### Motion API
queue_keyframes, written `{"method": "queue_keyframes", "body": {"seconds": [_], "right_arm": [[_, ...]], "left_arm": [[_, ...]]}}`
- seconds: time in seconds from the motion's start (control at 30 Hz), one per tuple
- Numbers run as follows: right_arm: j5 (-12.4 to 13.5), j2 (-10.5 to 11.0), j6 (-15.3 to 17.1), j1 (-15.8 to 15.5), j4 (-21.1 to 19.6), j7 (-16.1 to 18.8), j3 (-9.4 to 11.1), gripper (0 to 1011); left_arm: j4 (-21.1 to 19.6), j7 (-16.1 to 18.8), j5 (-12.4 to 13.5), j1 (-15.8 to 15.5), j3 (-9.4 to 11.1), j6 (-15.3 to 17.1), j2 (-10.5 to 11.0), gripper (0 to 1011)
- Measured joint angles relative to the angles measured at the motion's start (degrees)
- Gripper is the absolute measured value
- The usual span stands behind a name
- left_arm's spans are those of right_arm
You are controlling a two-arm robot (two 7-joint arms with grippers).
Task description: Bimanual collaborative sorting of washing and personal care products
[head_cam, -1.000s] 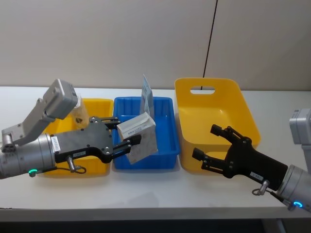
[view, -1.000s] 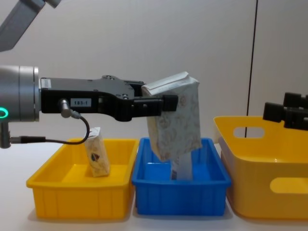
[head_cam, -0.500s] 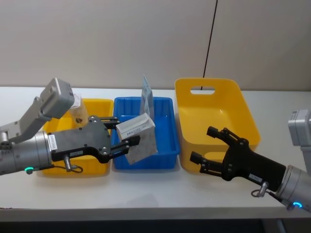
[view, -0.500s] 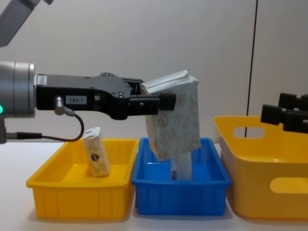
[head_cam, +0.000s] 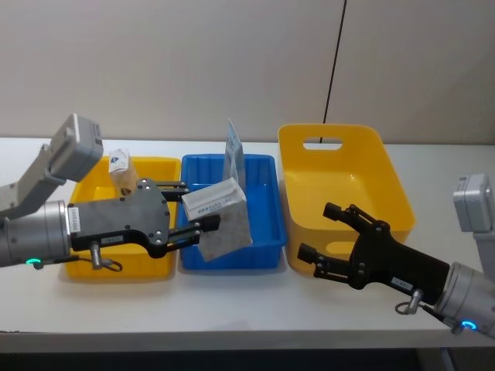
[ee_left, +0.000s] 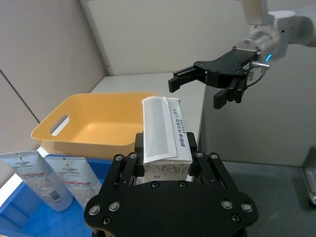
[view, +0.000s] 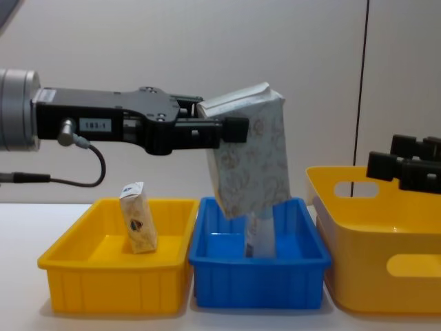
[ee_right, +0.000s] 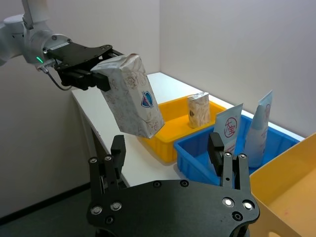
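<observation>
Left gripper [head_cam: 193, 207] clamped cream paper-wrapped pack [head_cam: 223, 224], tilted, above blue tray [head_cam: 265, 249]. Right gripper [head_cam: 315, 230] spread wide, empty, in front of yellow basket [head_cam: 390, 182].

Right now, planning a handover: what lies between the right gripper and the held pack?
Only open air, in the chest view: the pack hangs in the left gripper above the blue tray; the open right gripper is near the yellow basket.

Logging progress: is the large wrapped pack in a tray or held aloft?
Held in the air: the left end effector grips the pack tilted above the blue tray.
</observation>
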Motion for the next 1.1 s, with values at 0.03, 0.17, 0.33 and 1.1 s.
{"method": "queue_keyframes", "body": {"seconds": [0.03, 0.17, 0.33, 1.1], "right_arm": [[0.01, 0.0, -0.01, 0.07, 0.04, 0.04, -0.07, 1002], [0.14, 0.02, -0.07, 0.38, 0.27, 0.18, -0.43, 1002], [0.37, 0.05, -0.17, 0.8, 0.52, 0.36, -0.89, 1002], [0.68, -1.57, -1.37, 6.95, 4.06, 5.51, -5.13, 1002]], "left_arm": [[-0.05, -0.43, -0.26, -0.16, 0.02, -0.04, 0.13, 414], [-0.12, -1.38, -0.94, -0.53, 0.1, -0.18, 0.39, 415], [-0.12, -2.25, -1.63, -0.91, 0.29, -0.41, 0.52, 414], [0.71, -5.23, -4.18, -1.99, 1.99, -2.21, -0.28, 414]]}}
